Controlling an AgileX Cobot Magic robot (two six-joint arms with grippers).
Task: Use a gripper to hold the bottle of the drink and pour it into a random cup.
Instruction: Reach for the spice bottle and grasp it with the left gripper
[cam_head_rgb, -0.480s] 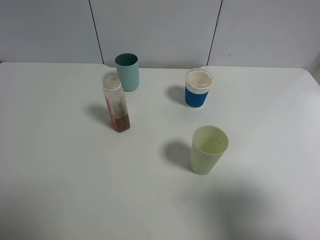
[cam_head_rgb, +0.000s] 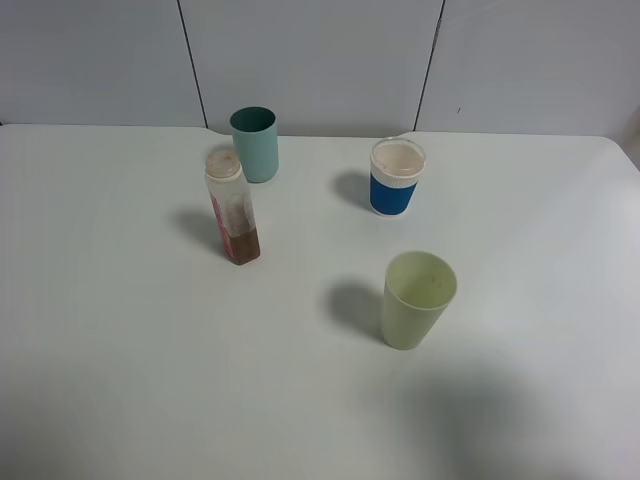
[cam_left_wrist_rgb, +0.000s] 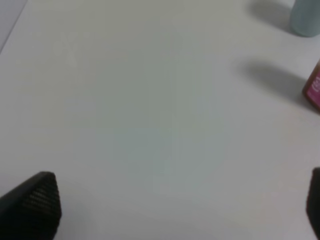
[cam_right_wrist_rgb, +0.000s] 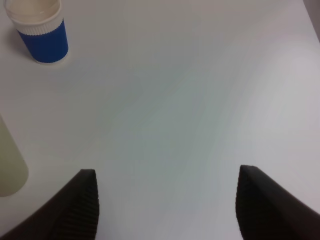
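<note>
The bottle (cam_head_rgb: 233, 210) stands upright on the white table (cam_head_rgb: 120, 330), left of centre, with the brown drink (cam_head_rgb: 243, 245) filling only its bottom. The pale yellowish-green cup (cam_head_rgb: 417, 298) stands empty to the front right of it. Neither gripper shows in the exterior high view. In the left wrist view my left gripper (cam_left_wrist_rgb: 180, 200) is open and empty, its dark fingertips (cam_left_wrist_rgb: 37, 197) wide apart, and the bottle's edge (cam_left_wrist_rgb: 314, 90) is far from it. In the right wrist view my right gripper (cam_right_wrist_rgb: 167, 185) is open and empty, and the cup's side (cam_right_wrist_rgb: 7, 165) shows beside it.
A teal cup (cam_head_rgb: 255, 143) stands just behind the bottle and also shows in the left wrist view (cam_left_wrist_rgb: 305, 17). A white cup with a blue sleeve (cam_head_rgb: 396, 177) stands at the back right and shows in the right wrist view (cam_right_wrist_rgb: 39, 30). Grey wall panels (cam_head_rgb: 320, 50) lie behind the table.
</note>
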